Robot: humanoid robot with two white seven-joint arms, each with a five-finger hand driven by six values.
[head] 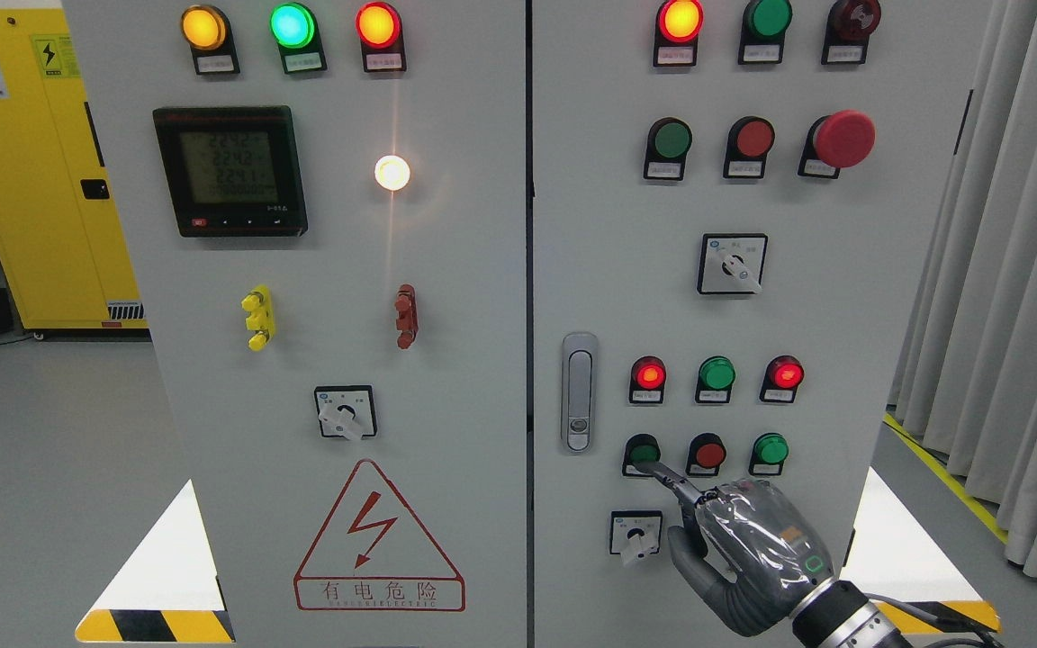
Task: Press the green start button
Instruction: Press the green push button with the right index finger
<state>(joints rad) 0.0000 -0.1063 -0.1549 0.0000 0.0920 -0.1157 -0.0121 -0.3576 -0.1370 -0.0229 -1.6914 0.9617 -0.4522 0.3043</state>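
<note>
Over on the far left there was a yellow cabinet [41, 180] with hazard stickers, standing behind the grey control panel [482, 360]. The panel's left door had amber, green and red lamps up top, a digital meter [230, 171] below them, a glowing white lamp [392, 173], a yellow terminal [257, 318] and a red one, a rotary switch [345, 412], and a big red lightning warning triangle [379, 540] at the bottom. On the right door, past the door latch [579, 391], sat rows of lamps and buttons, plus a red mushroom stop button [843, 139] higher up. The green start button [642, 453] was at the left end of the lower button row — my right hand [757, 562] came up from the bottom right with its index finger [676, 481] stretched out, tip touching that button's lower edge, other fingers curled in, holding nothing. Grey curtains [1005, 270] hung on the far right.
</note>
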